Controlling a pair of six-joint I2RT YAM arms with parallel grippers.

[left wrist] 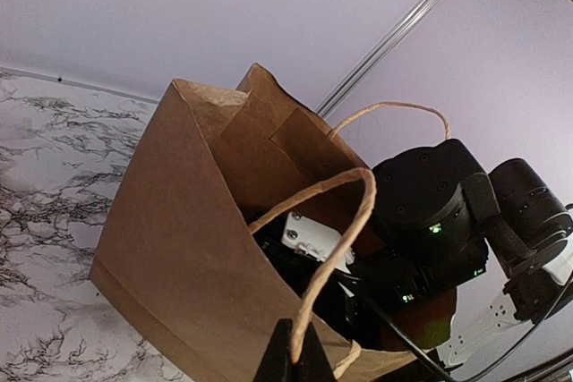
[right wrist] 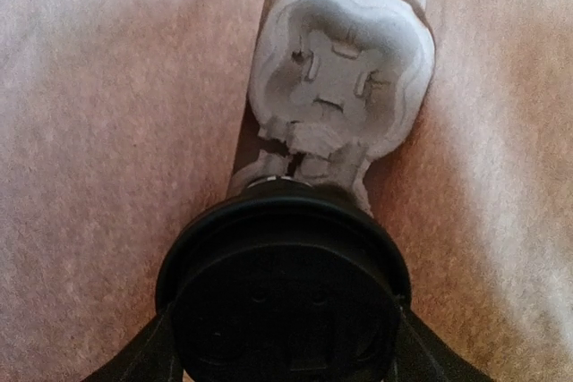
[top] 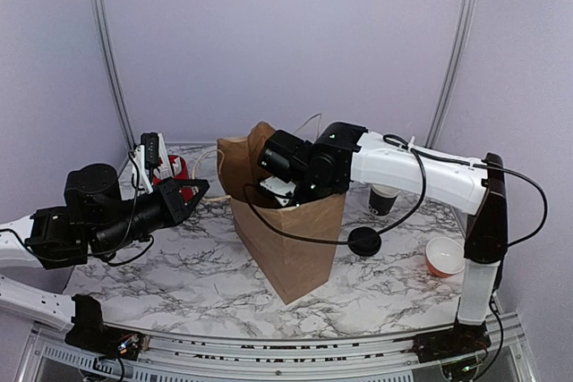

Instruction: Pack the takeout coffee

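R gripper (right wrist: 285,357) clamped on coffee cup (right wrist: 285,284) inside bag (top: 295,248). L gripper (left wrist: 292,357) pinched shut on bag handle (left wrist: 333,239). Cup prob. light, thin paper, crushes easily, so grip mid-wall, gently.

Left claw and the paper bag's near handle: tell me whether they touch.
Touching. Left wrist view: the left claw is shut on the handle, the paper strip pinched between its jaws.

Pale lilac walls (top: 269,42), metal corner rails (top: 108,51), marble-patterned tabletop (top: 197,275).
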